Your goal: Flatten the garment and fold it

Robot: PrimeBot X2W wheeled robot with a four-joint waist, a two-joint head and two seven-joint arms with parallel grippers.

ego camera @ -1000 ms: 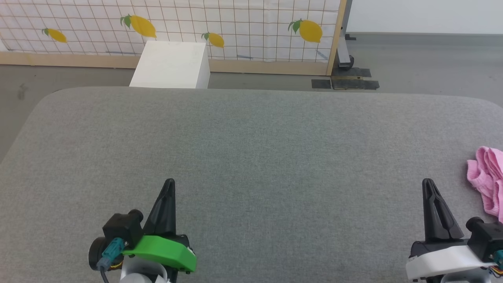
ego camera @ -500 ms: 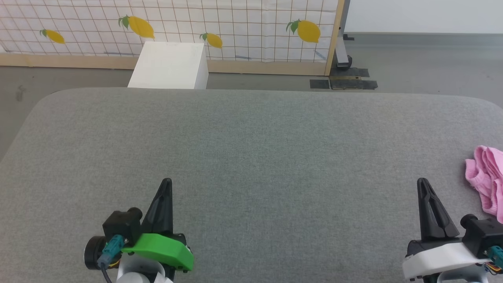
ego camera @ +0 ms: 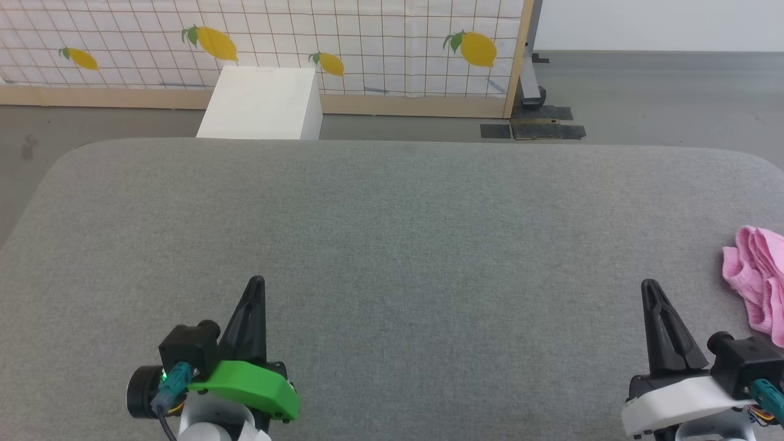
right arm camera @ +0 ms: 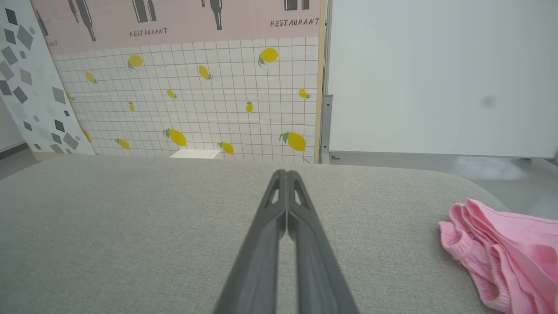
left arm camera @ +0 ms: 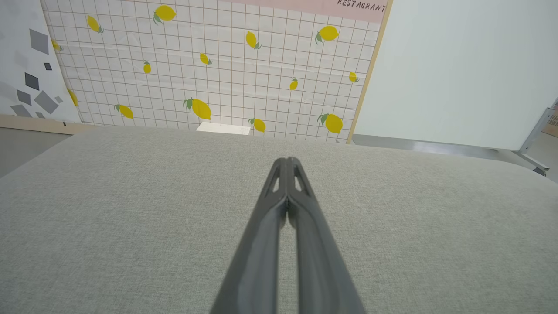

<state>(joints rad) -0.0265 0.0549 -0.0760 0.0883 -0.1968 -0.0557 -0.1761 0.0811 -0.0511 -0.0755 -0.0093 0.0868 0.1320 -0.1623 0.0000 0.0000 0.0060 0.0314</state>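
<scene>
The garment [ego camera: 758, 282], light pink wrinkly cloth, lies bunched at the right edge of the grey table [ego camera: 392, 233], partly cut off by the head view's border. In the right wrist view the garment [right arm camera: 505, 257] sits at the lower right, its gathered waistband facing the fingers. My right gripper [ego camera: 648, 286] is shut and empty, just left of the garment and apart from it; its fingertips [right arm camera: 285, 174] press together. My left gripper [ego camera: 256, 282] is shut and empty at the lower left, far from the garment, and in the left wrist view this gripper [left arm camera: 287, 161] hovers over bare table.
A white box [ego camera: 260, 103] stands on the floor beyond the table's far edge. Behind it is a lemon-patterned tiled screen [ego camera: 367, 43] with a wooden frame. Dark floor plates [ego camera: 533, 130] lie at the screen's right foot.
The head view has shifted slightly, so the whole scene sits a little further left. Both grippers stay shut and the garment lies where it was.
</scene>
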